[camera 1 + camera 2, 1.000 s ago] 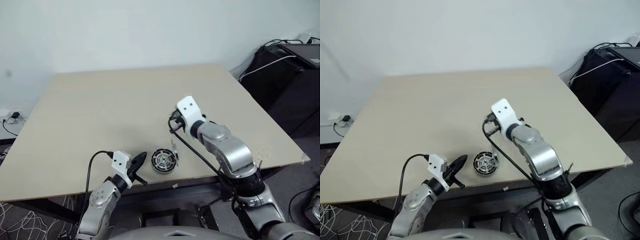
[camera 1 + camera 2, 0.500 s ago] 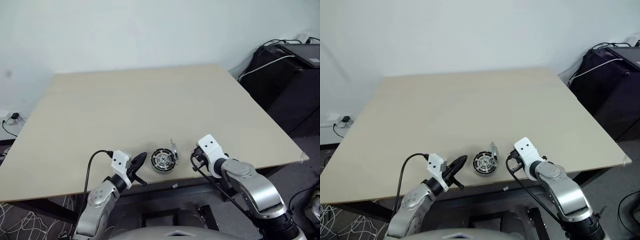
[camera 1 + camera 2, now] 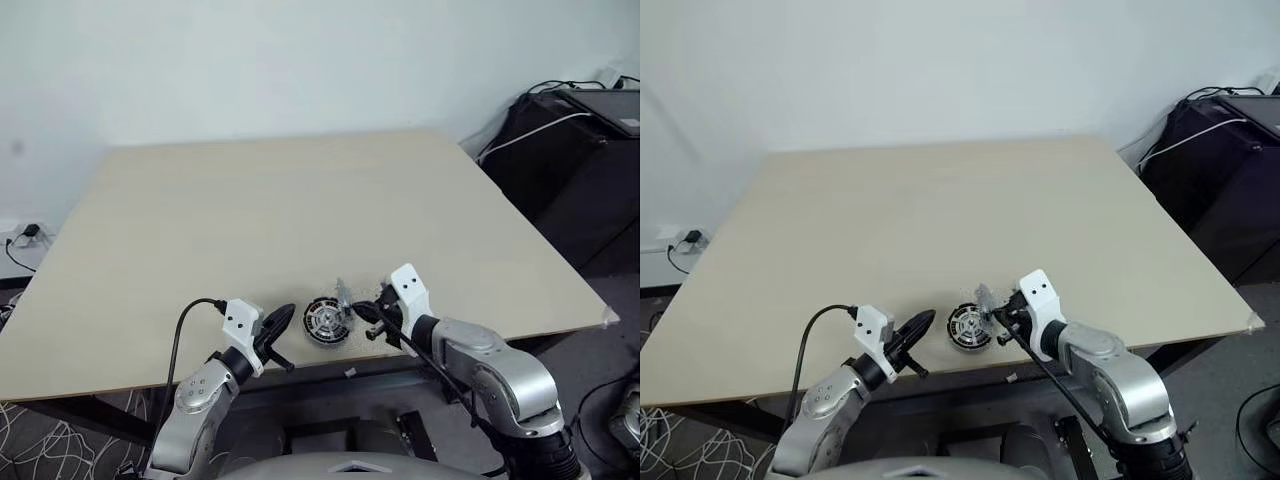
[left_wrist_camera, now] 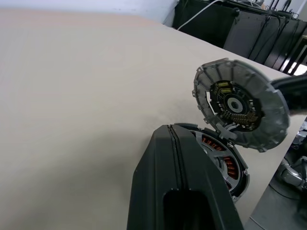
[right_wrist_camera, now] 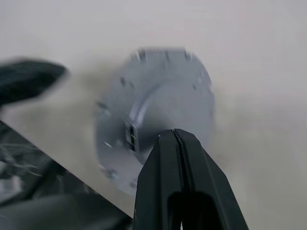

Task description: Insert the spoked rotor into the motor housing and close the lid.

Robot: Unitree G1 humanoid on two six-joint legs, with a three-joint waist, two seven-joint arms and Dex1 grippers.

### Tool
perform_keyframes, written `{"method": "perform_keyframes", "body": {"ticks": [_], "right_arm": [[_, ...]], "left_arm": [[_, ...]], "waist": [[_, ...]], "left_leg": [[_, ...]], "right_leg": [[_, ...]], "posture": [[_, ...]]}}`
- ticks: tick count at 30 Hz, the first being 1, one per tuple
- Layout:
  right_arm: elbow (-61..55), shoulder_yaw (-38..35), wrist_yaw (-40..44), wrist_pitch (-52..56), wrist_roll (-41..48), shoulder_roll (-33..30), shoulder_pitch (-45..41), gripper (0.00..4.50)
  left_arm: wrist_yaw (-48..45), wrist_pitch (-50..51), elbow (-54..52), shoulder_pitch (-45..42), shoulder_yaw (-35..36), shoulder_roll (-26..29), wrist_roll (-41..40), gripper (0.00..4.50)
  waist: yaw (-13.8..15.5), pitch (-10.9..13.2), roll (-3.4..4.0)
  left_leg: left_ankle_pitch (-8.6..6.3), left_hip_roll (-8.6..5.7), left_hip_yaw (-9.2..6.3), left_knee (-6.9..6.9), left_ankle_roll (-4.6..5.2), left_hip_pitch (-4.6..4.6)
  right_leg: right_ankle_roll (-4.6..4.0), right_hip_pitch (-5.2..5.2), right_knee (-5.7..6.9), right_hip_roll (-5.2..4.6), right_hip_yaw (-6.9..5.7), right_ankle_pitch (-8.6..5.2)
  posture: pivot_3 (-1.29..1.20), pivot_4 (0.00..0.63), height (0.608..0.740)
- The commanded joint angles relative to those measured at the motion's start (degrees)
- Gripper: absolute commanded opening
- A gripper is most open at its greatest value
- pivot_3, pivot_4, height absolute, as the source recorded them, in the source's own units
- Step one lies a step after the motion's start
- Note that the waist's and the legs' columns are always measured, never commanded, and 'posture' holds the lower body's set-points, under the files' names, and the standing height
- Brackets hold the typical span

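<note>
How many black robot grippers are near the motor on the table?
2. The left gripper, fingers shut, is just left of the motor housing. The right gripper, also shut, is at the raised lid on its right.

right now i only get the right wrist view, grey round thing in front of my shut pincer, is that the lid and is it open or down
Observer: Yes, that is the back of the lid. It stands open, tilted up from the motor housing.
Operator: wheres the left pincer
Observer: The left pincer is shut, on the housing's far side from your right pincer, its tip close to the housing.
Operator: anything inside the housing
Observer: Copper windings show under the lid. In the left wrist view that pincer's finger hides the middle.
</note>
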Motion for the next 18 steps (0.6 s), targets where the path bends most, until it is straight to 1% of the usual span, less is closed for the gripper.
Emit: {"method": "perform_keyframes", "body": {"ticks": [1, 9, 18], "right_arm": [[-0.42, -0.03, 1.28, -1.38, 2.83, 1.17, -2.09, 0.03], [6.81, 3.95, 0.79, -1.91, 2.15, 3.05, -4.34, 0.03], [13.01, 5.34, -0.22, -4.32, 1.41, 5.22, -5.40, 0.03]], "left_arm": [[-0.43, -0.27, -2.38, -0.84, -0.13, 0.38, -0.53, 0.00], [-1.53, -2.34, 0.95, -1.32, -0.19, 0.04, -0.10, 0.00], [-1.08, -3.42, 0.86, -0.54, 0.00, 0.12, 0.14, 0.00]], "waist": [[-0.02, 0.00, 0.01], [0.03, -0.01, 0.02], [-0.02, -0.02, 0.04]], "left_leg": [[0.00, 0.01, 0.00, 0.00, 0.00, 0.00], [0.00, -0.01, 0.00, -0.01, 0.00, 0.08], [0.00, -0.01, 0.00, -0.03, -0.01, 0.10]], "right_leg": [[0.00, -0.01, 0.00, 0.00, 0.00, 0.00], [0.00, -0.01, -0.01, 0.00, -0.01, 0.00], [0.00, 0.00, 0.00, 0.00, 0.00, 0.01]], "posture": [[0.00, 0.000, 0.740], [0.00, 0.000, 0.740], [0.00, 0.000, 0.740]]}}
